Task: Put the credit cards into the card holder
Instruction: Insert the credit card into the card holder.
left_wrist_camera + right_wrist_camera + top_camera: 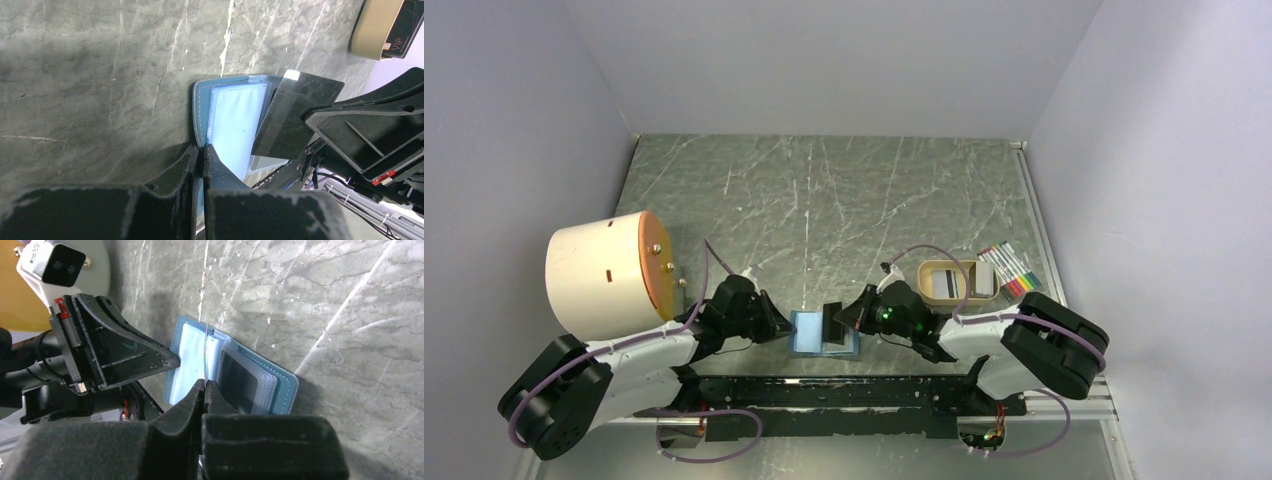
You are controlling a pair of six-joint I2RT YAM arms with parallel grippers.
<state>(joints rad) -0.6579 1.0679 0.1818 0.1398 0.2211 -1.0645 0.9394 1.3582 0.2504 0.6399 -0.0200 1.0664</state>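
The teal-blue card holder point(809, 335) lies open on the table between the two arms, its pale clear sleeves facing up. My left gripper point(782, 328) is shut on its left edge, as the left wrist view shows point(202, 152). My right gripper point(849, 318) is shut on a dark credit card point(295, 117), which is held slanted over the open holder point(280, 385). In the right wrist view the card shows only as a thin line point(205, 350). More cards point(964, 282) lie in the tan tray point(929, 290).
The tan tray stands right of the holder, and a dark VIP card point(406, 20) shows in it in the left wrist view. A pack of coloured markers point(1012, 268) lies beyond the tray. A white cylinder with an orange face point(604, 275) stands at the left.
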